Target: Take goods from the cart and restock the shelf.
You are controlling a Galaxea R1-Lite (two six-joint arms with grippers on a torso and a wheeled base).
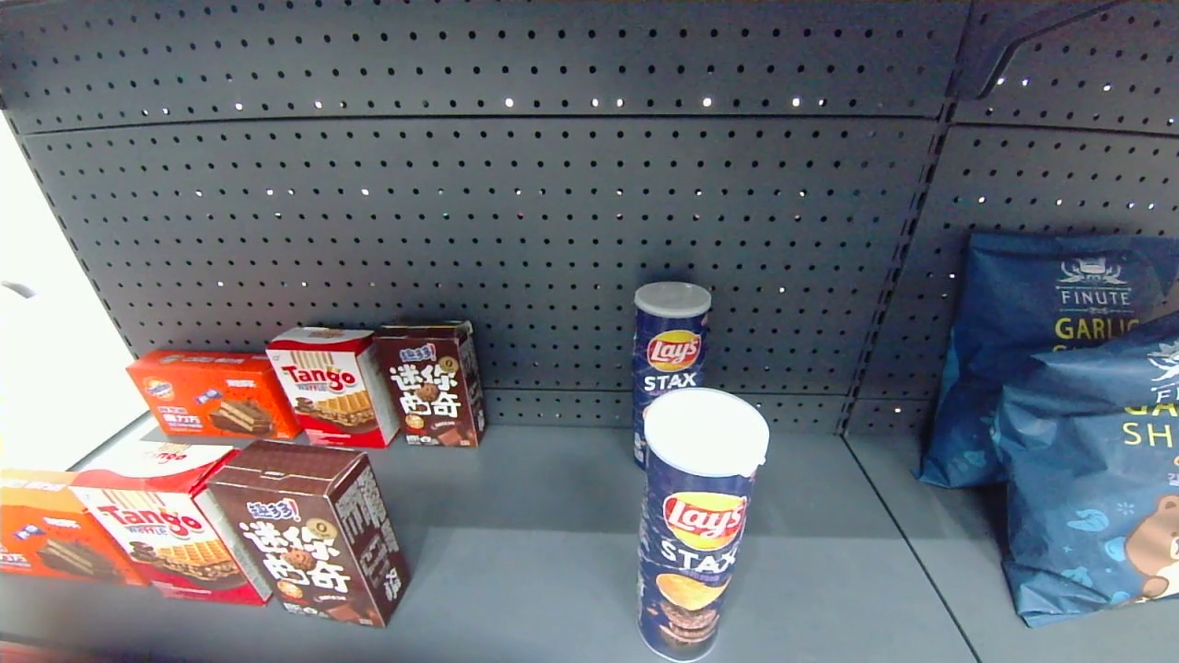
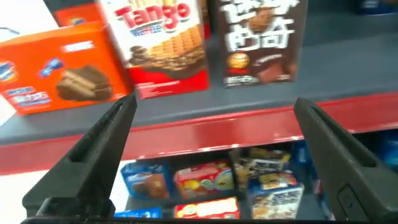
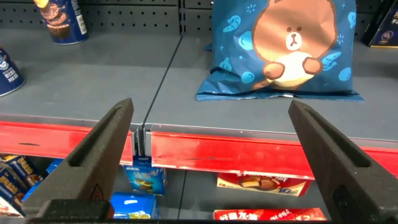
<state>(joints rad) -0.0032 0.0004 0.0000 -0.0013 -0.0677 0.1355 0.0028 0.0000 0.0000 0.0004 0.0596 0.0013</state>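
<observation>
Judging by two empty grippers, the step in hand is the fetch: nothing is carried, so a fresh item has to come from the cart. The shelf already bears two tall chip cans. The front can stands upright near the middle of the board, and the rear can is just behind it at its 12 o'clock, close to the perforated back panel.

At 9 o'clock from the cans are the front boxes, an orange, a red-and-white and a brown one, with the rear boxes in the same order at about 10 o'clock. At 3 o'clock the front blue bag overlaps the rear blue bag.

The left gripper has its fingers spread wide with nothing between them, facing the red edge strip before the front boxes. The right gripper is likewise spread and empty, before the bear-printed bag.

The next move likely calls for turning to the cart, closing on one item squarely, and bringing it to bare board at 7 o'clock of the cans.
</observation>
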